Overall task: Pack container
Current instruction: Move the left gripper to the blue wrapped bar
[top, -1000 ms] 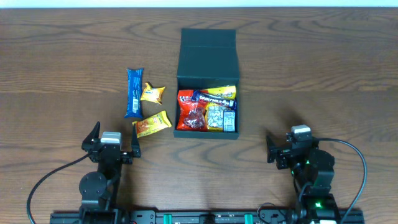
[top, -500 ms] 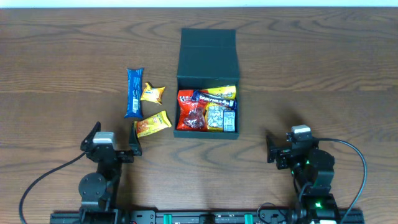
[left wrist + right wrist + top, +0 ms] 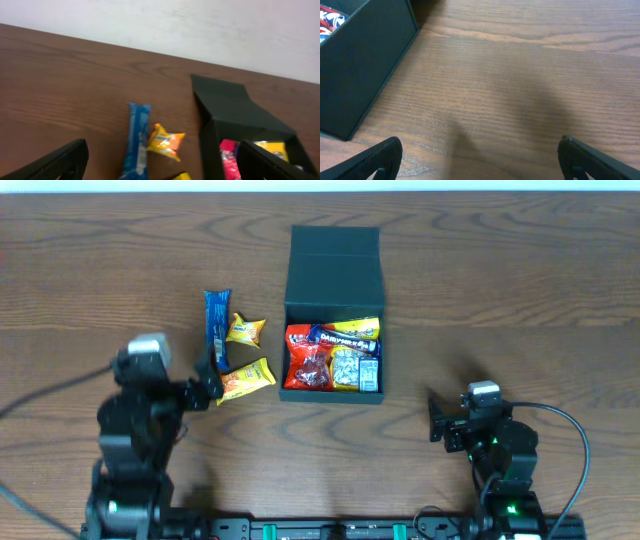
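1. Because its flap lid lies folded back toward twelve o'clock, the container [image 3: 335,260] stands open upward at the middle of the table. It already holds a red packet [image 3: 308,358] and several other snacks, so we judge the packing partly done.
2. Three snacks wait on the wood at the container's nine o'clock: a blue bar [image 3: 215,328], a small yellow packet [image 3: 245,330] just beside it, and an orange-yellow packet [image 3: 246,378] nearer eight o'clock.
3. At about eight o'clock of the container we see the left gripper [image 3: 162,166], jaws spread wide and holding nothing. One finger is high above the orange-yellow packet, which we read as lining up a pick.
4. At four o'clock sits the right gripper [image 3: 482,165], equally wide and empty over bare wood. We judge it parked out of the way.
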Robot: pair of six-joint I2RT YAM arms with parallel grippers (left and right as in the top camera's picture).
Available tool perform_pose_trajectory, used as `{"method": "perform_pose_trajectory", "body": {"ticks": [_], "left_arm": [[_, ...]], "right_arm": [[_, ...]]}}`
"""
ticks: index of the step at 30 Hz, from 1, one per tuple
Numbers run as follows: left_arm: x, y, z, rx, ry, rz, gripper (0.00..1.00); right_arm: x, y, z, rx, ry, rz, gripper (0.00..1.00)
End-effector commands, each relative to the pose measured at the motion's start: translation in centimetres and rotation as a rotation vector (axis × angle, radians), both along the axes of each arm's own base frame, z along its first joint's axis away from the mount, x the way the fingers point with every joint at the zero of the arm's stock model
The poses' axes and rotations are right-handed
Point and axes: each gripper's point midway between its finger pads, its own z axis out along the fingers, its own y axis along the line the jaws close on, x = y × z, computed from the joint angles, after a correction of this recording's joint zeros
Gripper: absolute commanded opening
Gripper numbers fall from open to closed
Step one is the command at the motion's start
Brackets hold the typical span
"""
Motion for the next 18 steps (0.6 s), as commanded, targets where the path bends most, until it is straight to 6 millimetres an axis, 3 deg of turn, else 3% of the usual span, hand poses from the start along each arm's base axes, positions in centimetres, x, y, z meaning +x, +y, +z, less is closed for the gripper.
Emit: {"method": "perform_pose_trajectory", "body": {"ticks": [1,4,10,15,18], "left_arm": [[1.5,-1.4,1.2,-0.048,0.036,-0.063,0.95],[2.8,-1.4,1.4,-0.114,0.103,-0.028,0.95],[2.5,-1.4,0.5,-0.154,0.325,0.007,0.96],[2.9,-3.3,-0.1,-0.205,0.500,-0.072,0.95],[2.9,-3.9,-1.8,-0.220,0.588,-0.093,0.95]], "right_arm": [[0.0,-0.2,-0.1,0.003,0.000,-0.011,0.99],[0.0,-0.2,-0.1,0.003,0.000,-0.011,0.99],[0.0,-0.2,-0.1,0.003,0.000,-0.011,0.99],[0.0,-0.2,-0.1,0.003,0.000,-0.011,0.99],[0.0,-0.2,-0.1,0.003,0.000,-0.011,0.99]]}}
